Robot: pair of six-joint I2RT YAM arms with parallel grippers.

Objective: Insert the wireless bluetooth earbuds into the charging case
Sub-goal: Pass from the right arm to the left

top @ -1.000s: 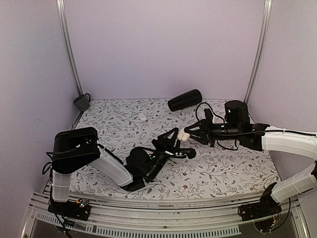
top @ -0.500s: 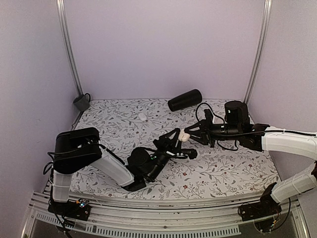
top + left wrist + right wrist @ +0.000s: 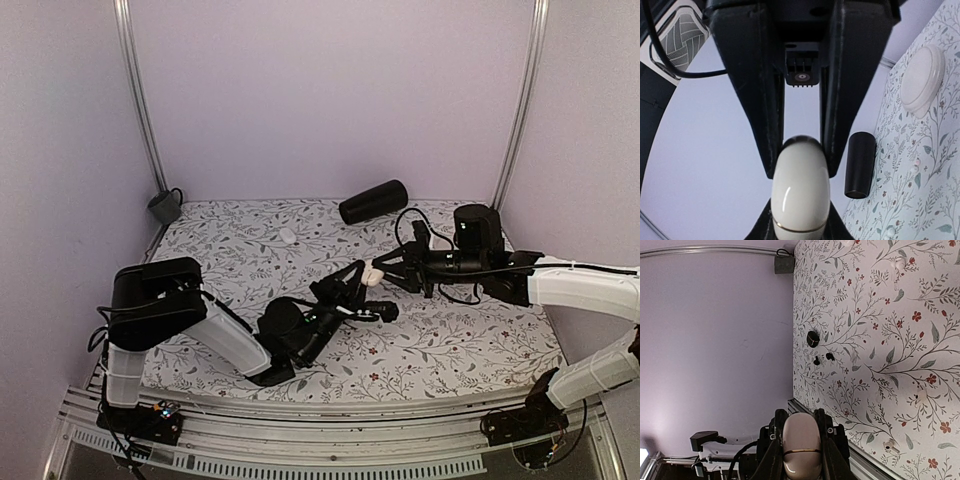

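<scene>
Now left gripper (image 3: 366, 284) and right gripper (image 3: 382, 270) both clamp the closed cream charging case (image 3: 371, 274) above table centre. Beyond, near the left wall, two black earbuds (image 3: 823, 358) lie on floral cloth (image 3: 240, 245).

The table cover (image 3: 250, 250) is white, printed with grey-green leafy sprigs and small red flowers. The walls (image 3: 330, 90) are plain pale lilac. The case (image 3: 801, 187) is glossy cream-white with a thin gold seam line; in the right wrist view (image 3: 801, 445) it looks pinkish-beige. Both grippers, left (image 3: 352, 292) and right (image 3: 392, 268), are black; the arms have white sleeves (image 3: 580, 287). At twelve o'clock lies a matte black cylinder (image 3: 373, 201). At ten o'clock stands a dark grey cup (image 3: 164, 207). A small white disc (image 3: 288, 236) sits on the cover.
</scene>
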